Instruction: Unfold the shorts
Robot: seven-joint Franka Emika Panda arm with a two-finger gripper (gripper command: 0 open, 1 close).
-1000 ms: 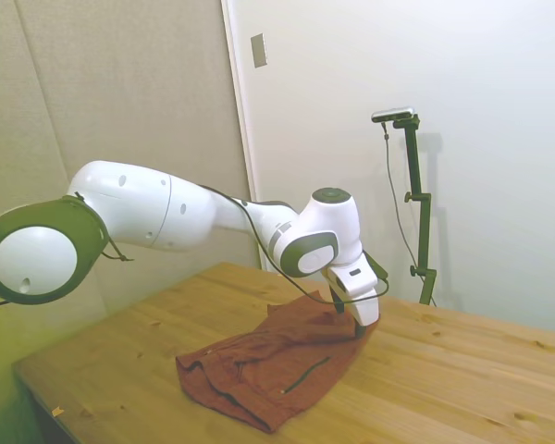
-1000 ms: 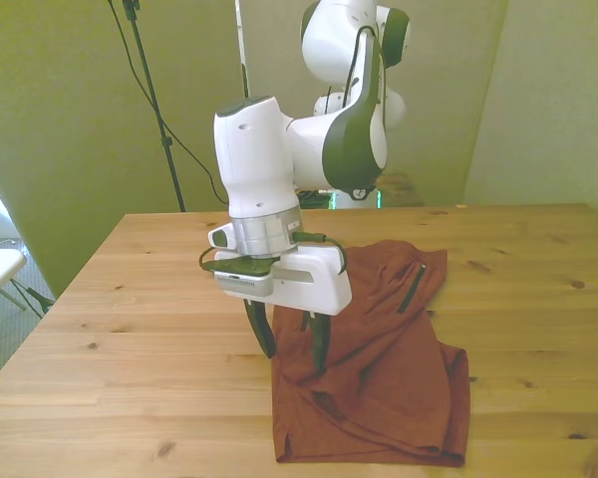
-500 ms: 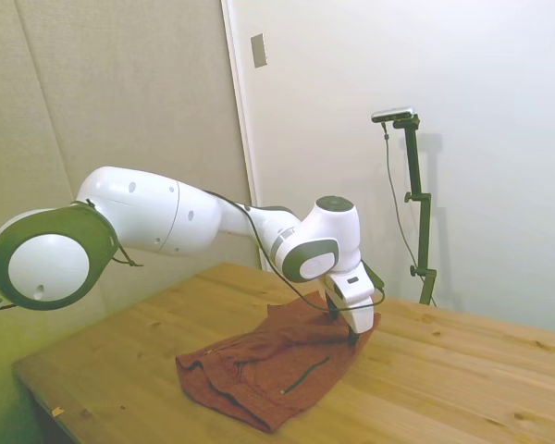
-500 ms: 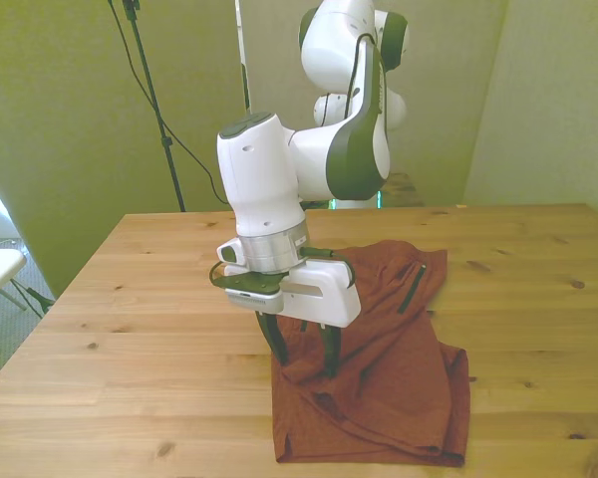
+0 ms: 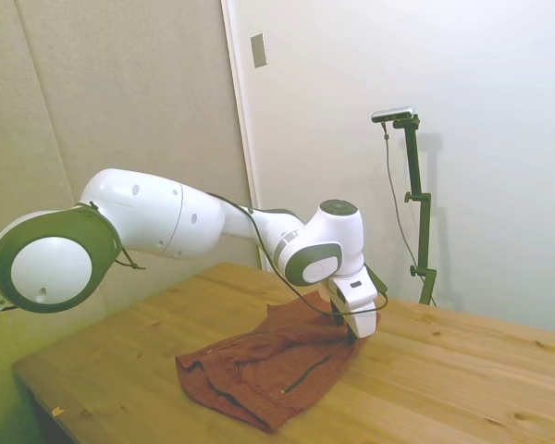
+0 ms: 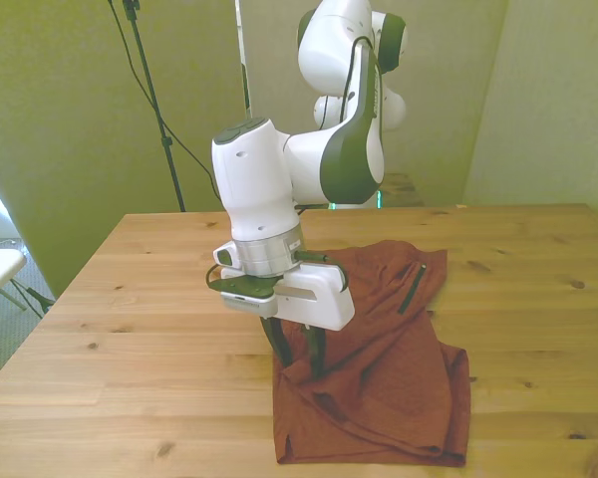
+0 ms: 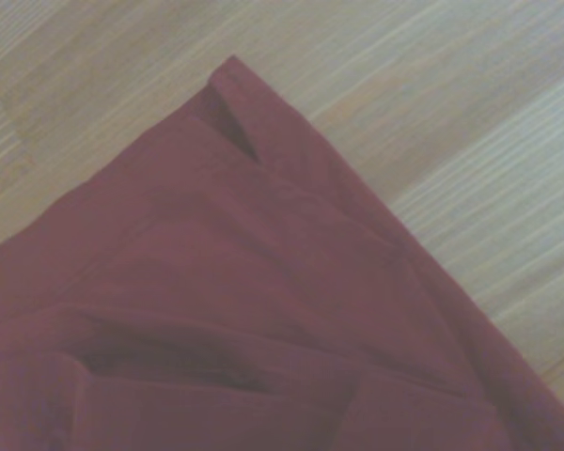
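The rust-red shorts [image 6: 384, 358] lie crumpled and folded on the wooden table [image 6: 130, 329], toward the front view's right. In the side view the shorts [image 5: 259, 365] show a dark zipper line [image 5: 305, 375]. My gripper [image 6: 297, 351] points down at the shorts' edge on the front view's left. Its fingers [image 6: 279, 342] reach the cloth with a raised fold between them and a gap still showing. From the side, the gripper [image 5: 350, 335] touches the far end of the garment. Close up, the wrist view has a folded corner of the shorts [image 7: 263, 310] on the wood.
Bare wood [image 6: 538, 289] surrounds the garment on all sides. The table's near edge [image 6: 130, 468] is out of view, well beyond the shorts' hem. A wall and a door frame [image 5: 240, 139] stand behind the table.
The gripper has sunk lower onto the shorts' edge, and its fingers have drawn closer together around the fold. The shorts have barely shifted.
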